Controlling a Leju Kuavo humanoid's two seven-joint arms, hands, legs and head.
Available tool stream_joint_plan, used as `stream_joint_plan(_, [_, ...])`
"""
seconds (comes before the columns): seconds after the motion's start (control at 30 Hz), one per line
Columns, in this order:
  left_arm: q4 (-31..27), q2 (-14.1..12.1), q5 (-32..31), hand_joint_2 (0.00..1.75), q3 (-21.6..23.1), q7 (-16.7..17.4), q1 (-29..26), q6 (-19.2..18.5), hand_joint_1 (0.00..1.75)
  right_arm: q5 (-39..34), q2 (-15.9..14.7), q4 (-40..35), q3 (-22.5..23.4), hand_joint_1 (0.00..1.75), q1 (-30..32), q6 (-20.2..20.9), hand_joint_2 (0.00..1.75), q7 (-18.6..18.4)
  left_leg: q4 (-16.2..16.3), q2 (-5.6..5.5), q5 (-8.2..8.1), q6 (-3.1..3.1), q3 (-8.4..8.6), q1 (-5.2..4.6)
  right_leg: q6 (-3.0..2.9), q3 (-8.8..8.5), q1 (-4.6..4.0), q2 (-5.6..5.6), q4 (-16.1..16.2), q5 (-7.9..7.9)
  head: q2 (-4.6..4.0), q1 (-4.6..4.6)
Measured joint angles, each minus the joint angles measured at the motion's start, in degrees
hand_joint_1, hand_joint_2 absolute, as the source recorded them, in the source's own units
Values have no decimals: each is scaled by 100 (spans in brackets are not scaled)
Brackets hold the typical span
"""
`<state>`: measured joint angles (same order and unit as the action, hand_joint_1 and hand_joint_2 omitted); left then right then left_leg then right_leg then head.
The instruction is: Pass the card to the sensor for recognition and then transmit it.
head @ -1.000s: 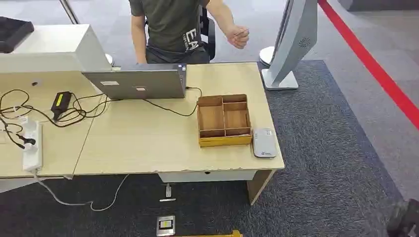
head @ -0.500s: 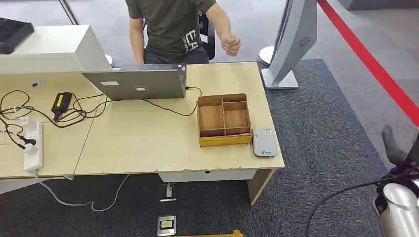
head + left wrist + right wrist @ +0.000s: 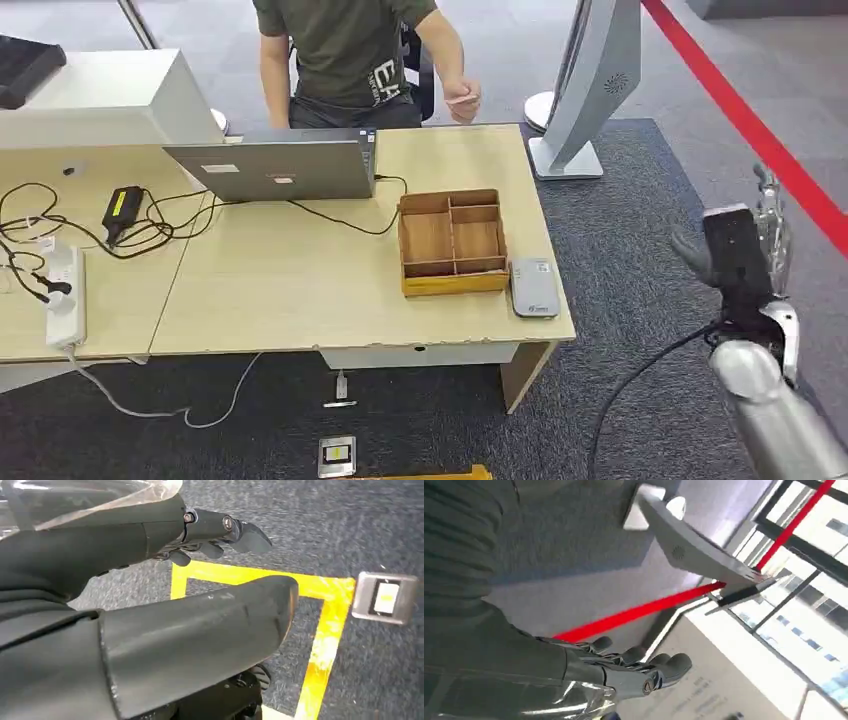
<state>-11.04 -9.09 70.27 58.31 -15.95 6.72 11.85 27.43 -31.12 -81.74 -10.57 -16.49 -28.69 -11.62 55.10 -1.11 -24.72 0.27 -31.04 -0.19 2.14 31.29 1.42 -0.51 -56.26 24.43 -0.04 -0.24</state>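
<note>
The task had barely begun: the card (image 3: 459, 98) was pinched in the person's hand (image 3: 463, 100) beyond the tabletop (image 3: 300, 290), the sensor (image 3: 534, 288) lay untouched at its near right corner, and the right robot hand (image 3: 745, 255) stood empty, fingers loosely apart, well right of it.

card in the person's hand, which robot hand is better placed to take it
Right. The right hand is raised beside the desk, empty, on the card's side. The left hand hangs over the floor.
</note>
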Motion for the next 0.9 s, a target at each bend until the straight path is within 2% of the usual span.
stream_joint_plan(0.17, [0,-7,-120,0,136,-79,1,-109,0,2216,11,-206,-495,0,-571,1027,175,-817,0,-1,4,-4,0,3,-1,-1,-4,0,-2,-4,0,2])
stream_joint_plan(0.23, [0,-7,-136,0,179,-83,5,-146,0,2968,50,-199,-745,0,-808,1318,175,-967,0,-1,5,-4,0,4,-2,0,-6,0,-3,-5,0,2])
stream_joint_plan(0.3, [0,-7,-144,0,219,-83,9,-166,0,3364,105,-156,-968,0,-1030,1576,175,-1063,0,-2,5,-5,0,8,-2,0,-8,0,-1,-5,0,2])
stream_joint_plan(0.53, [0,-9,-168,0,319,50,12,-170,0,3600,297,243,-1555,0,-1590,1968,175,-1129,0,-3,5,-5,-6,9,-2,4,-9,0,-1,-5,0,2])
stream_joint_plan(0.9, [0,-35,-214,0,404,247,9,-157,0,3294,645,1223,-2203,0,-2164,1618,175,-1142,0,-2,5,-5,-7,10,-2,7,-10,0,-2,-6,0,2])
